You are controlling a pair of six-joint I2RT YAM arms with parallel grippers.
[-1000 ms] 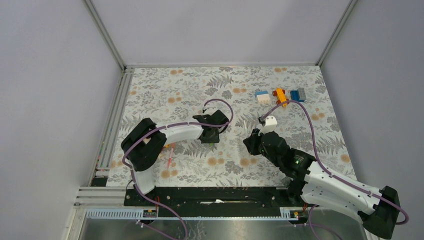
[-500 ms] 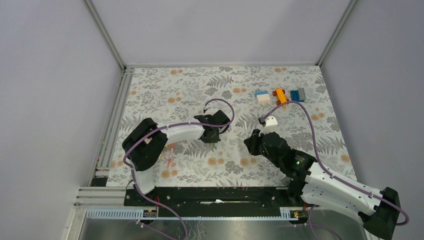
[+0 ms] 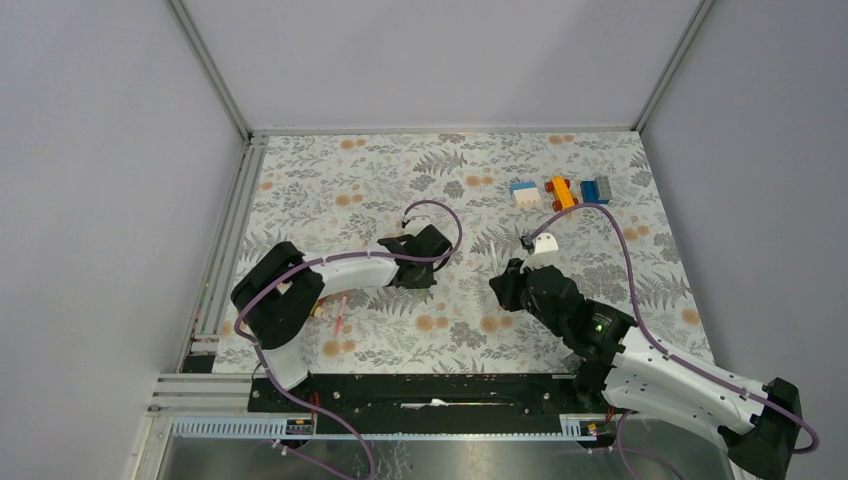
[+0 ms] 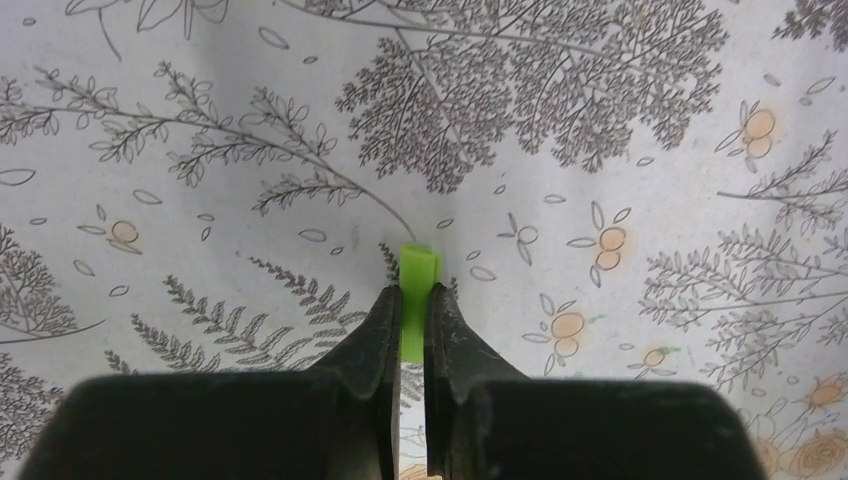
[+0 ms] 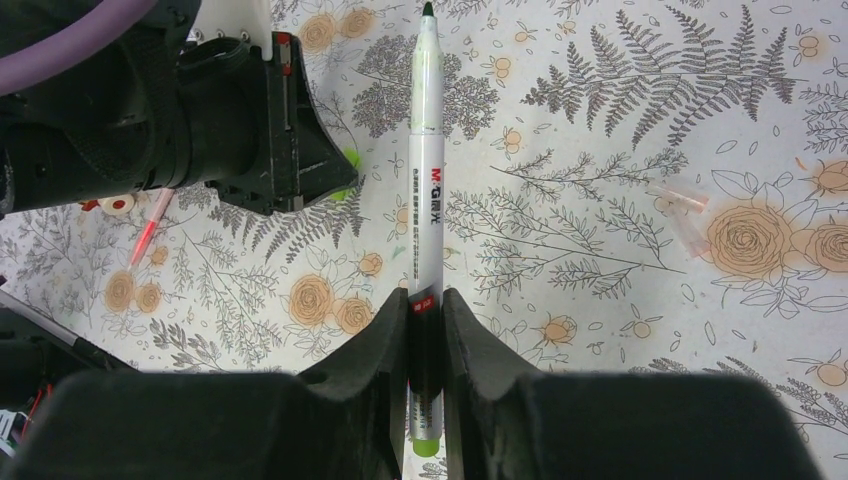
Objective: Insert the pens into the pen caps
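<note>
The left pincer [image 4: 412,305] is closed narrow on the green cap [image 4: 418,268]. It grips the cap's lower part, so the upper end sticks out past the fingertips toward the flowered surface [image 3: 350,180]. The cap stands in line with the fingers; whether its free end touches the cloth I cannot tell. From above, this pincer sits near the middle of the surface, a little left of centre, with its arm reaching in from the near left.

The right pincer [image 5: 425,305] is clamped on the white pen [image 5: 427,180], holding it near its green rear end, which shows just behind the fingers. The long barrel runs straight out ahead of the pincer, with printed lettering along it, and ends in a dark tip. Pen and cap are apart. In the right wrist view the left pincer lies to the left of the barrel's forward half, with a bit of green showing under it, and the pen's tip reaches past it.

A pink pen [image 3: 340,318] lies on the surface beside the left arm, near the left edge. Two short pale pink caps [image 5: 680,198] lie close together on the cloth to the right of the white pen. Two toy blocks [image 3: 560,191] and a yellow toy car sit in a row at the far right, well apart from both pincers
</note>
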